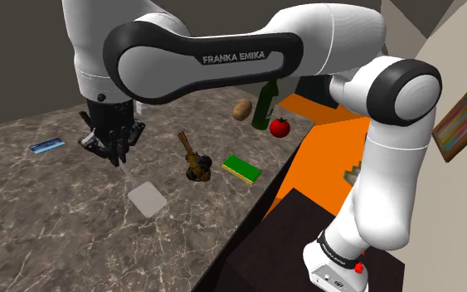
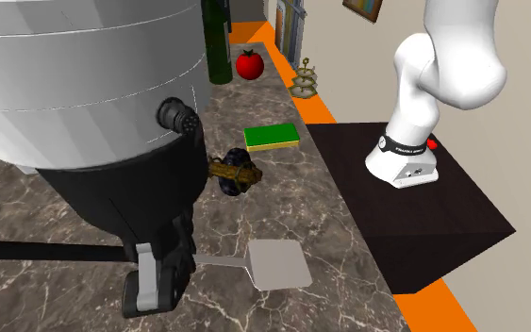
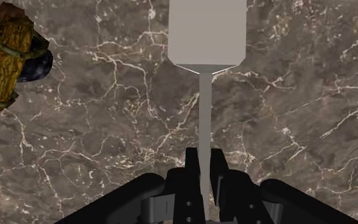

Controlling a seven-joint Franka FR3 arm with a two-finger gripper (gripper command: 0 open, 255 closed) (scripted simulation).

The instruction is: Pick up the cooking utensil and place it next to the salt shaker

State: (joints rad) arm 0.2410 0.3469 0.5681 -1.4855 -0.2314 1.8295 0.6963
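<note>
At the fingertips, the gripper (image 3: 205,159) is pinched on the thin grey shaft of the spatula (image 3: 206,32), so I'd lift slow & keep the wrist level, since a narrow shaft could let the blade swing. The flat blade sticks straight out ahead of the hand over the marble counter (image 3: 311,127); can't tell if it's clear of it. Further out, the brown banded hammer sits off to one side, apart from the blade, so I'd carry across & set down just beside the salt shaker w/o knocking it.

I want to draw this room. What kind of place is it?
Probably a kitchen: a marbled counter holds a tomato and a green bottle, and there's a spatula.
</note>
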